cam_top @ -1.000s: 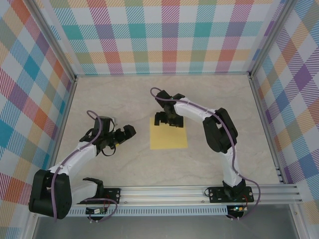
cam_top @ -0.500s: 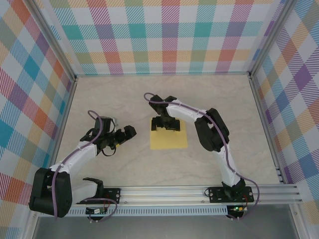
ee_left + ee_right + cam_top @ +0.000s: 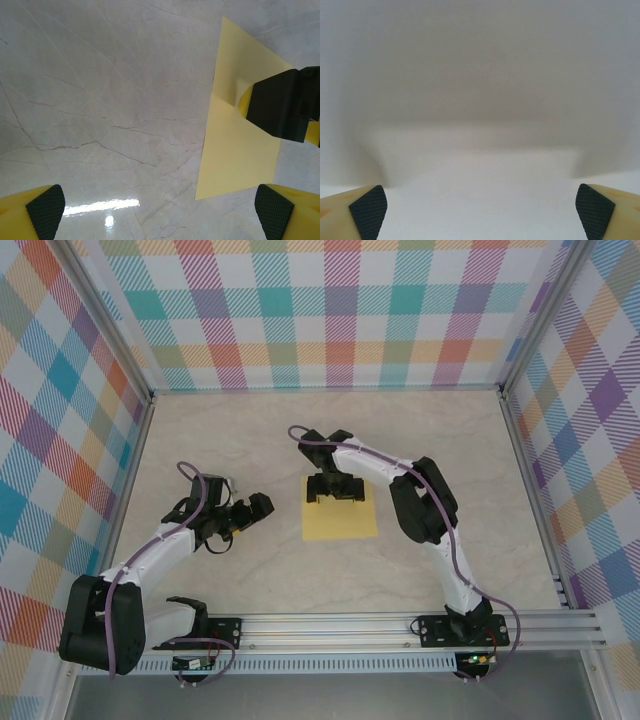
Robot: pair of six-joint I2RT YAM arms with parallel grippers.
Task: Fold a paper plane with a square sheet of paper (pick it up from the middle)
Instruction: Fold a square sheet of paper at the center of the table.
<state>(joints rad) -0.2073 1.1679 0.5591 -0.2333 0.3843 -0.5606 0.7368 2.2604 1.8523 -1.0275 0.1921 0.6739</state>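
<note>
Pale marbled table (image 3: 200, 440), bright plaid walls (image 3: 340, 310), yellow paper (image 3: 340, 523) mid-table, right gripper (image 3: 334, 492) jaws wide at its far edge, left gripper (image 3: 250, 510) wide.

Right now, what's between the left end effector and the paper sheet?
Bare table, nothing else, from left end effector to square sheet of paper; top external and left wrist views both show it.

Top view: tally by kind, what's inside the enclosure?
square sheet of paper, pale yellow: 1
robot arms: 2 (left arm, right arm)
Total: 3
</note>
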